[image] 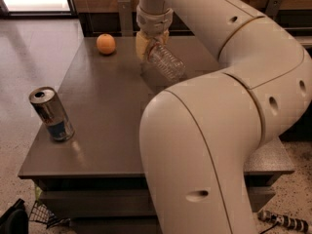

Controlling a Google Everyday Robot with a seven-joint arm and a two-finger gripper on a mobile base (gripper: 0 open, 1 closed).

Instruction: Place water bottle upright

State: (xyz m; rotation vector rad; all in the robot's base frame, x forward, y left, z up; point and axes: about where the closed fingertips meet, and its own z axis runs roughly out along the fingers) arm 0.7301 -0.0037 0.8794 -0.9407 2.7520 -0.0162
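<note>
The water bottle [167,62] is clear ribbed plastic and hangs tilted above the far part of the dark table [107,106], its base pointing down to the right. My gripper [148,45] reaches down from the top and is shut on the bottle's neck end. The cap and label band are hidden by the cream fingers [142,44]. My big white arm fills the right and front of the view.
An orange [106,44] sits at the table's far left, just left of the gripper. A silver drink can with a blue label [51,113] stands near the front left edge. A wooden wall stands behind the table; a striped object [282,221] lies on the floor.
</note>
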